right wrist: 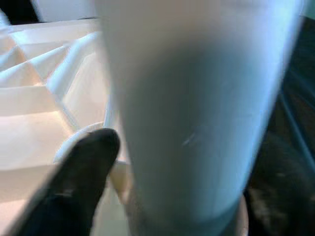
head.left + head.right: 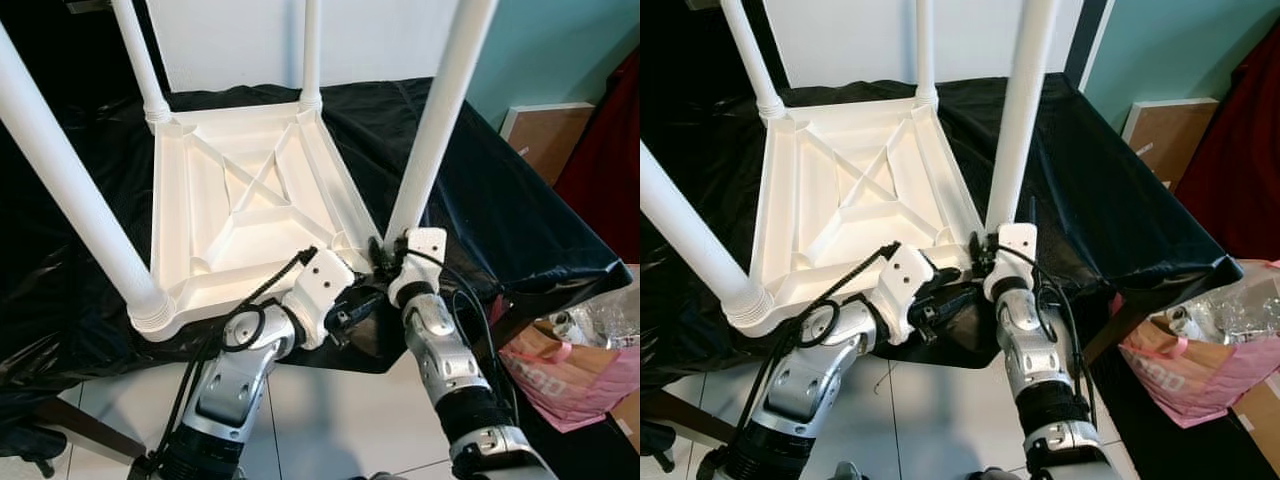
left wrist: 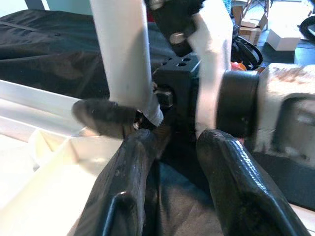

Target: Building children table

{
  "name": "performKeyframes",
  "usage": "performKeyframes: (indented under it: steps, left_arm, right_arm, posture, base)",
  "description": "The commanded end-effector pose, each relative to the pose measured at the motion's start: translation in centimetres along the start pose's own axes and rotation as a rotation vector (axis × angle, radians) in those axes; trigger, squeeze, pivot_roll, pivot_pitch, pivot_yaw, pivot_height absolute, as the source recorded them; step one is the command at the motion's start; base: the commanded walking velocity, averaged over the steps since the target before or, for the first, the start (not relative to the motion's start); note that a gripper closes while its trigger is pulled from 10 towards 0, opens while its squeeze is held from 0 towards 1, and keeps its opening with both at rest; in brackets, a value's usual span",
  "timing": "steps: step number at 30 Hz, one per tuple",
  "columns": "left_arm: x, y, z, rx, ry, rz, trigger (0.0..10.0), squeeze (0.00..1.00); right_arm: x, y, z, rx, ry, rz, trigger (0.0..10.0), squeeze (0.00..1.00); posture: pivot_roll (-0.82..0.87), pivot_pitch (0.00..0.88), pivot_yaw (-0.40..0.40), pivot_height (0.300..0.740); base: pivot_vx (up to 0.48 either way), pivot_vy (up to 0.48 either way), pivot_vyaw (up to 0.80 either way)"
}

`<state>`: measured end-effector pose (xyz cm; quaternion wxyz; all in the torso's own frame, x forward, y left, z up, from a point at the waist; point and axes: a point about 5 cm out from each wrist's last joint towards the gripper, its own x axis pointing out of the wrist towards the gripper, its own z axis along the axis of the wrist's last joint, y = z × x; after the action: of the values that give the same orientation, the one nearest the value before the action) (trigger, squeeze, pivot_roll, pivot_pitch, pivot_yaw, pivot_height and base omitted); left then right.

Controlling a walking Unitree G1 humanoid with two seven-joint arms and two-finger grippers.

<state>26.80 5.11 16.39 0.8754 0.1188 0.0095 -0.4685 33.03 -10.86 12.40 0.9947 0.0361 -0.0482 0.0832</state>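
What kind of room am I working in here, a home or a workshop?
Probably a lived-in home room used as a makeshift work spot: tiled floor, teal wall, a pink shopping bag beside a table draped in black cloth, holding the upturned white children's table.

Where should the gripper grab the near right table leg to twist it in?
Low on the leg, just above its socket in the tabletop, coming from the near side. The leg is a smooth round tube that leans, so a low grip with fingers on opposite sides should steady it best. The right gripper is already there; the left gripper is beside the corner.
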Motion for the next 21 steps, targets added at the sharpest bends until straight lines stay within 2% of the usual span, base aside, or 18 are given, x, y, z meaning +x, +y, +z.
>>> performKeyframes:
  steps: [1,7,8,10,11,14,21]
  left_arm:
    - [0.3,0.4,-0.1,0.0,0.002,0.083,10.0,0.0]
    - [0.3,0.4,-0.1,0.001,0.0,0.078,10.0,0.0]
    - [0.3,0.5,-0.1,0.002,0.001,0.075,10.0,0.0]
    - [0.3,0.5,-0.1,0.002,0.001,0.075,10.0,0.0]
    - [0.3,0.5,-0.1,0.003,0.001,0.073,10.0,0.0]
    - [0.4,0.6,0.0,0.008,0.001,0.062,10.0,0.0]
    - [0.6,0.7,0.2,0.016,-0.002,0.054,10.0,0.0]
  right_arm:
    - [-0.3,-0.5,0.3,-0.001,-0.028,0.08,10.0,1.0]
    - [-0.8,-1.9,0.4,-0.041,-0.031,0.193,10.0,1.0]
    - [-0.8,-2.3,0.5,-0.056,-0.026,0.227,10.0,0.64]
    - [-0.8,-2.3,0.5,-0.056,-0.026,0.227,10.0,0.64]
    - [-0.8,-2.6,0.6,-0.069,-0.018,0.274,10.0,0.0]
    - [-0.3,-3.0,0.9,-0.126,0.004,0.404,10.0,0.0]
    - [1.1,-2.8,1.2,-0.163,0.021,0.477,10.0,0.0]
  posture:
    - [-0.01,0.065,-0.045,0.74]
    - [-0.01,0.063,-0.042,0.74]
    - [-0.01,0.063,-0.039,0.74]
    - [-0.01,0.063,-0.039,0.74]
    - [-0.02,0.062,-0.034,0.74]
    - [-0.02,0.062,-0.025,0.74]
    - [-0.01,0.06,-0.016,0.74]
  base:
    - [0.0,0.0,0.0]
    - [0.0,0.0,0.0]
    - [0.0,0.0,0.0]
    - [0.0,0.0,0.0]
    - [0.0,0.0,0.0]
    - [0.0,0.0,0.0]
    - [0.0,0.0,0.0]
